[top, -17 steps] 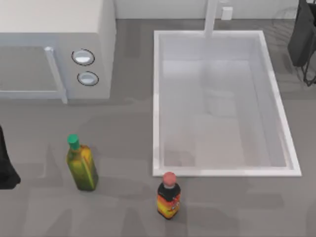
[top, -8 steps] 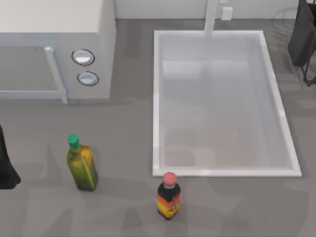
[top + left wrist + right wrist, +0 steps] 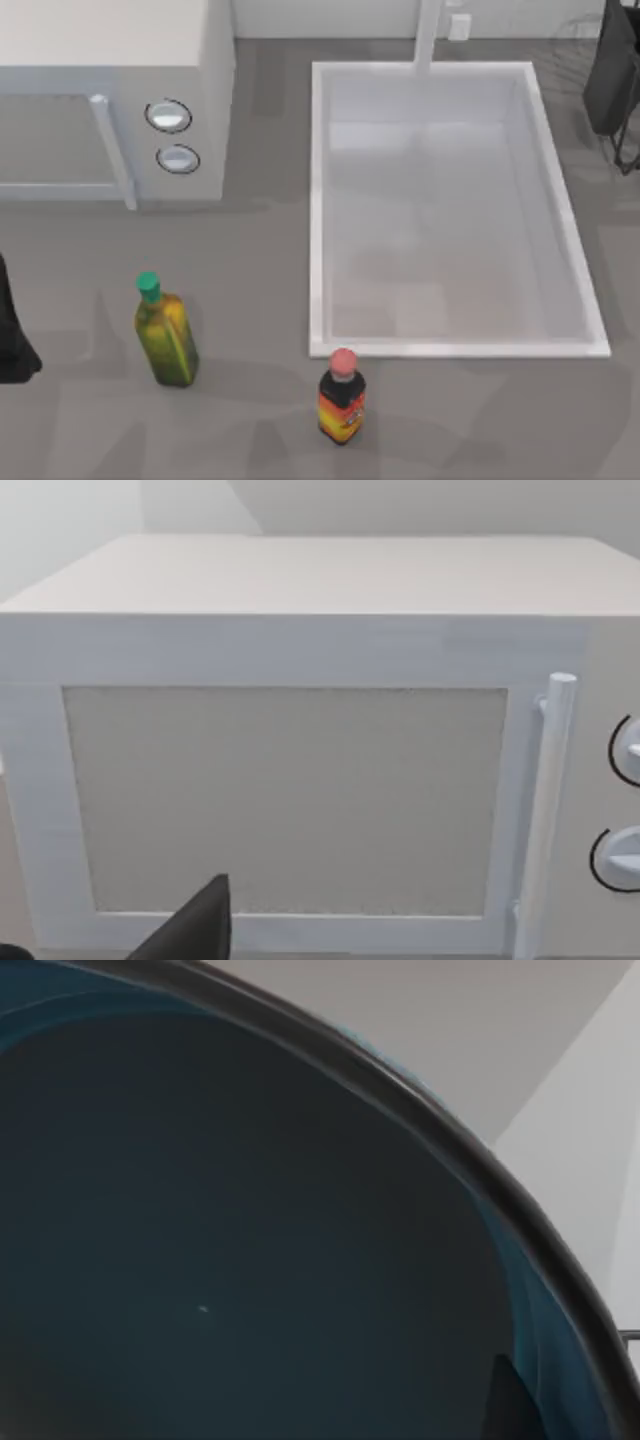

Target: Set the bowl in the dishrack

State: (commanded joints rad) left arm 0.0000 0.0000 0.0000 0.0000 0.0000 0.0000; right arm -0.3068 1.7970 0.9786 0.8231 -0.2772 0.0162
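The bowl (image 3: pixel 230 1250) is very close in the right wrist view, its dark teal-blue inside bounded by a dark curved rim. My right gripper (image 3: pixel 610 70) is out of the top view; the dark shape at the far right back corner of the table, with the thin curved wires, is part of the dishrack (image 3: pixel 627 152). Whether the bowl rests on the dishrack cannot be told. My left gripper (image 3: pixel 12 345) stays parked at the table's left edge and faces the microwave (image 3: pixel 300 780).
A white microwave (image 3: pixel 110 90) stands at the back left. The big white sink basin (image 3: pixel 320 200) with its faucet (image 3: pixel 428 35) takes the middle right. A green-capped oil bottle (image 3: pixel 165 335) and a red-capped sauce bottle (image 3: pixel 342 398) stand near the front.
Faint shadows on the sink floor have shifted and faded. Neither arm has visibly moved in the top view.
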